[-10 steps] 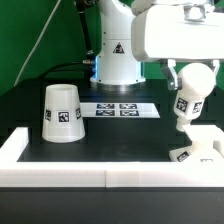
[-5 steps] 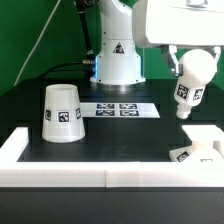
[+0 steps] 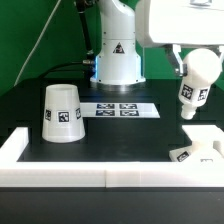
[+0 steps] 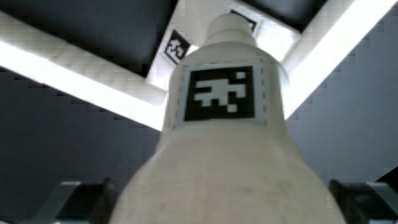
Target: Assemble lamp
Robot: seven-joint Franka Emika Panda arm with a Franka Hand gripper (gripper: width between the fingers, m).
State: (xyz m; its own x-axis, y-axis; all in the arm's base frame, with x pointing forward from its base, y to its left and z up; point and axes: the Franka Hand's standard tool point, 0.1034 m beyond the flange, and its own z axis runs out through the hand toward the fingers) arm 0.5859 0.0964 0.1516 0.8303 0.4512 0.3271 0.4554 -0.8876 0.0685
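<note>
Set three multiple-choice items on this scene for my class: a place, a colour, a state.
1. Where does the shade stand?
A. on the base
B. on the table, to the exterior view's left of the marker board
C. in the gripper
2. The base's main colour?
A. white
B. green
C. red
3. The bulb is:
A. lying on the table
B. seated in the base
C. held aloft by the gripper
Key: B, it stands beside the marker board; A, white plastic; C, the gripper holds it clear of the table.

The tagged bulb (image 4: 221, 150) fills the view, neck pointing away, white ledge (image 4: 71, 75) and dark table (image 4: 80, 22) beyond.
</note>
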